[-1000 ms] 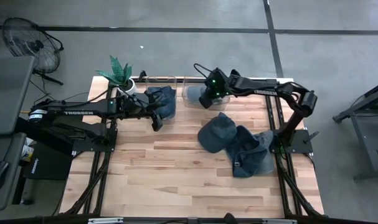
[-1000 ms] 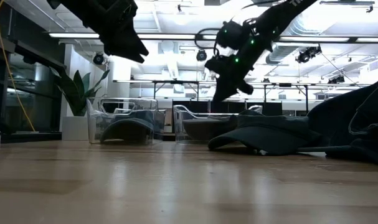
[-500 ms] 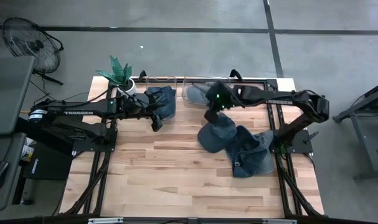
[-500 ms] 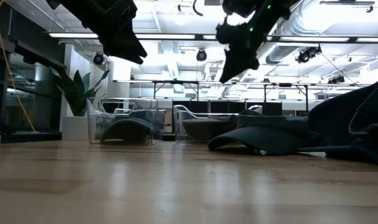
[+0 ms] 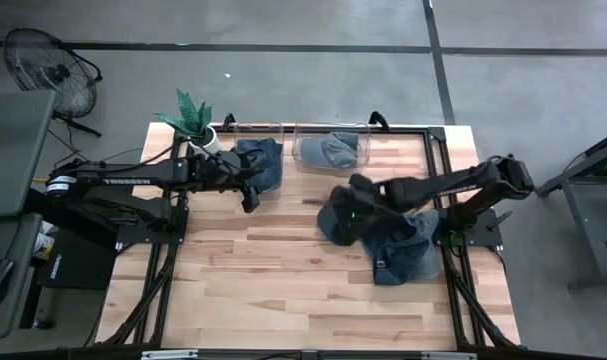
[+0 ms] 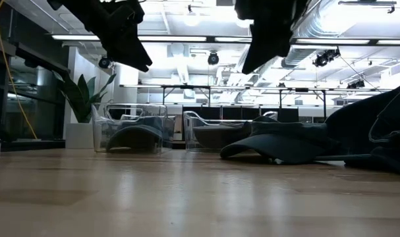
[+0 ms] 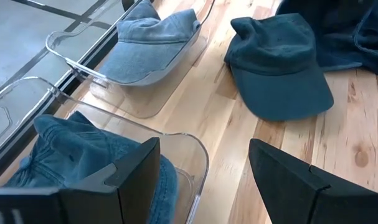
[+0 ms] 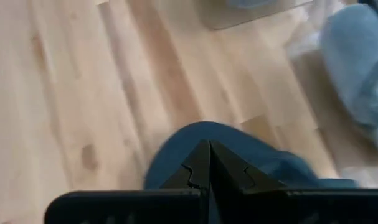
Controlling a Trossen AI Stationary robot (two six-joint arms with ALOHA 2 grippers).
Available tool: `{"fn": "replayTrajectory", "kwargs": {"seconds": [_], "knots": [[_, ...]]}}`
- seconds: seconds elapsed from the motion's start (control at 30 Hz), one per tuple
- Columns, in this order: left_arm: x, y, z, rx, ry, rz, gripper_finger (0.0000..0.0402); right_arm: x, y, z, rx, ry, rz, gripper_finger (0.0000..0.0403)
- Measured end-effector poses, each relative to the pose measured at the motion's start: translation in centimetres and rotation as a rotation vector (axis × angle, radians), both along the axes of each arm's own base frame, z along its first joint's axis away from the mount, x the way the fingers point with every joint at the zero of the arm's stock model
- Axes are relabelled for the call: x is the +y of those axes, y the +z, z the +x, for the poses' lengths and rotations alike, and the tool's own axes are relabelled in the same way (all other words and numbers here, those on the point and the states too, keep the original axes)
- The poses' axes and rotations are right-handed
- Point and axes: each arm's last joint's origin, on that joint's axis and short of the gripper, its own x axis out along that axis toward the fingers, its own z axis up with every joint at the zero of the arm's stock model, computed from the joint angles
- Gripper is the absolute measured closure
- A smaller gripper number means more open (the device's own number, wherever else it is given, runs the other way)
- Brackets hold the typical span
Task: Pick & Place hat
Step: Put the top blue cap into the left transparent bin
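Two clear bins stand side by side along the table's (image 5: 283, 290) far edge. The left bin (image 5: 255, 132), next to a potted plant (image 5: 195, 118) at the far left corner, holds a dark denim hat (image 5: 261, 162) that fills it and lies within its rim. The right bin (image 5: 328, 150) holds one paler grey-blue hat (image 5: 335, 148), lying crown up with its brim toward the left bin.

The hats not yet binned lie toward the right edge: a dark blue cap (image 5: 345, 213) nearest the middle, and just beside it, touching, a heap of more dark hats (image 5: 403, 252) reaching toward the right edge.

The left gripper (image 5: 251, 193) hangs in the air over the near rim of the left bin, its fingers spread and holding nothing. The right gripper (image 5: 349, 208) is above the dark blue cap, fingers pressed together with nothing between them; whether the tips touch the cap cannot be told.
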Motion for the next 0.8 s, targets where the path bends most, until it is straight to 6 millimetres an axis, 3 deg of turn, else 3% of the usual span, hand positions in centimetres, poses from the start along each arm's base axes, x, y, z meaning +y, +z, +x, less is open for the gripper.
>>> {"fn": "replayTrajectory", "kwargs": {"seconds": [0.17, 0.33, 0.47, 0.67, 0.8], "knots": [[0.0, -0.1, -0.1, 0.017, -0.003, 0.002, 0.0161, 3.2, -1.6, 0.4, 0.038, 0.033, 0.008, 0.0402], [0.0, -0.4, -0.3, 0.056, -0.014, 0.009, 0.0161, 5.1, -3.9, 0.9, 0.099, 0.046, 0.016, 0.0389], [-0.1, -0.5, -0.3, 0.068, -0.025, 0.01, 0.0161, 5.8, -4.9, 1.4, 0.112, 0.064, 0.031, 0.034], [-0.1, -0.6, -0.4, 0.082, -0.039, 0.005, 0.0161, 6.3, -6.0, 2.5, 0.087, 0.088, 0.076, 0.0235], [-0.1, -1.7, -0.2, 0.055, -0.055, 0.013, 0.0161, 6.5, -6.8, 3.0, 0.084, 0.084, 0.053, 0.0187]]}}
